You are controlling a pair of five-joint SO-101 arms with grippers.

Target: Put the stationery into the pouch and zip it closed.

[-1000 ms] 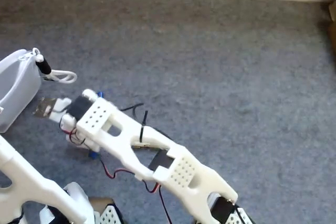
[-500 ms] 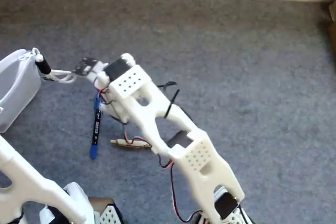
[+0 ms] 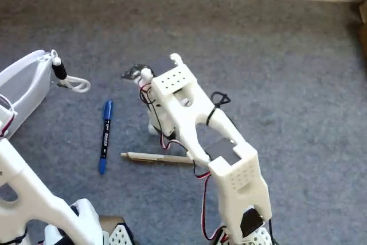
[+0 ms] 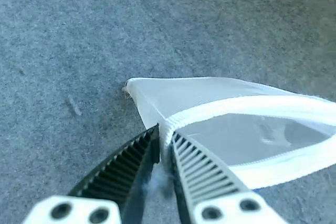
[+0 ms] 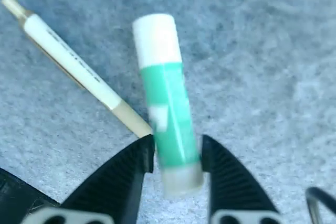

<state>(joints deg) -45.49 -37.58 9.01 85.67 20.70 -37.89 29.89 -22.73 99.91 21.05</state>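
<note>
**Glue stick between open jaws on the right, pouch rim pinched on the left**

From my station, the high view shows a flat grey carpet (image 3: 275, 55) with a short, nubby pile. The pouch (image 3: 26, 84) lies at the far 9 o'clock edge. It is a soft, translucent white bag, and a black zip pull (image 3: 59, 71) with a thin white cord loop (image 3: 77, 84) hangs off its 3 o'clock end.

My left gripper (image 4: 164, 140) has its ribbed black pads pressed together on the pouch's rim, a woven white band (image 4: 252, 103). Past the pinch, the band opens into a lens-shaped mouth over the frosted film.

The right arm (image 3: 189, 113), a white printed shell with perforated panels and loose red and black wires, stands in the middle of the carpet. In its wrist view the right gripper (image 5: 176, 148) has its black jaws open around the base end of the glue stick (image 5: 165, 98). The stick is a round green tube with a white cap that points away from the jaws.

A slim pen (image 3: 155, 158) with a cream barrel and a tan grip lies on the carpet at about 6 o'clock of that arm's wrist, running 9 to 3. In the right wrist view its tan end (image 5: 131, 119) looks just beside the glue stick, though I cannot tell whether they touch.

A blue marker (image 3: 105, 136) with a black barrel lies at 9 o'clock of the arm, running roughly 12 to 6, well apart from the pouch.

The left arm (image 3: 28, 196) is at 7 o'clock.
</note>
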